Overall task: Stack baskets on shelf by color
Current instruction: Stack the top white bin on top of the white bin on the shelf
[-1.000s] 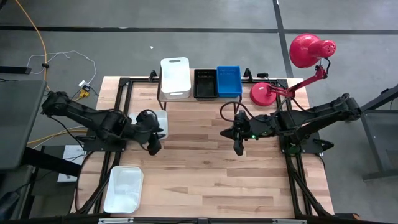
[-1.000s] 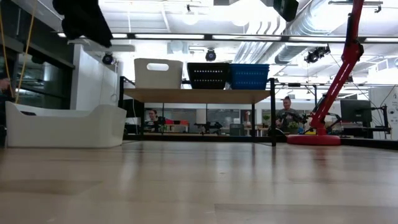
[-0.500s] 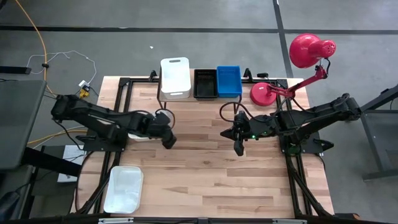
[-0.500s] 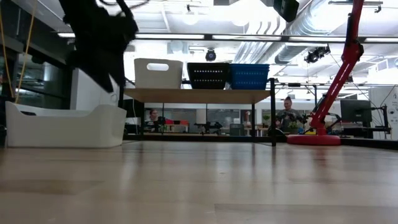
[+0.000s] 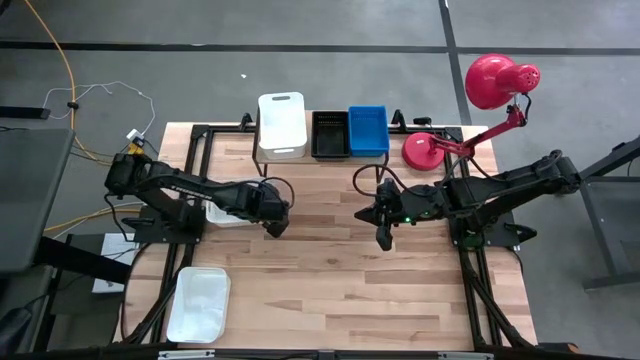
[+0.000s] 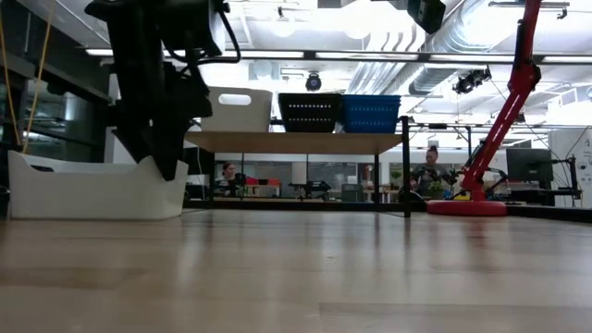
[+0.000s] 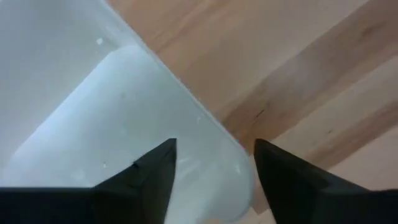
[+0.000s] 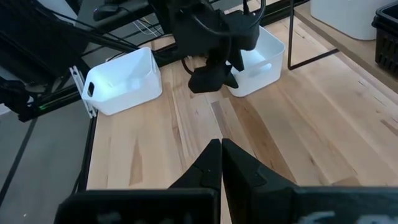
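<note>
- Shelf [image 5: 325,160] at the far edge of the table [image 5: 340,290]: it carries one white basket [image 5: 282,125], one black basket [image 5: 330,134] and one blue basket [image 5: 368,130], side by side
- Two further white baskets are off the shelf: one near the table's left edge [image 5: 225,212], beside the left arm, and one at the near left corner [image 5: 199,304]
- Left gripper [image 5: 275,215]: fingers [image 7: 149,174] about half open and closing, astride the rim at the corner of the nearer-to-shelf white basket, with nothing held
- Right gripper [image 5: 384,228]: fingers closed together and empty, waiting above the table's middle
- Step in hand, as judged: the approach to grasp this white basket
- Next move, as judged: finish closing on the rim, then carry it onto the white basket on the shelf
</note>
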Tool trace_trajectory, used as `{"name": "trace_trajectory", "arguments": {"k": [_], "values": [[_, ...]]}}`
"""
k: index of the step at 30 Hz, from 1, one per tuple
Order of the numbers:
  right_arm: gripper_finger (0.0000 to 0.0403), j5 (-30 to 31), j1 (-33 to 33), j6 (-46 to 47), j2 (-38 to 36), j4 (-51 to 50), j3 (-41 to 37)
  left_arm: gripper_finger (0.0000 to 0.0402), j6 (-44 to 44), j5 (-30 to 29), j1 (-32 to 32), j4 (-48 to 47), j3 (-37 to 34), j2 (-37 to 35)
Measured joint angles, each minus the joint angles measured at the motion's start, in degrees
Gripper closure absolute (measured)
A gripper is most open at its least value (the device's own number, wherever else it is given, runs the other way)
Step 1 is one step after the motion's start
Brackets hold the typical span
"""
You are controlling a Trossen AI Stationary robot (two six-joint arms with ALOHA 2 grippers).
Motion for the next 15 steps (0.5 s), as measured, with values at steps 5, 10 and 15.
{"name": "trace_trajectory", "arguments": {"k": [5,10,15], "values": [[0.0402,0.0,0.0,0.0,0.0,0.0,0.0,0.0317,3.1,4.3,-0.3,0.2,0.0,0.2],[0.0402,0.0,0.0,0.1,0.0,0.0,0.0,0.0386,5.9,10.2,-2.8,1.4,0.0,-2.5],[0.0402,0.0,0.0,1.1,0.0,0.0,0.0,0.0398,8.8,16.4,-9.4,0.2,2.7,-8.8]]}}
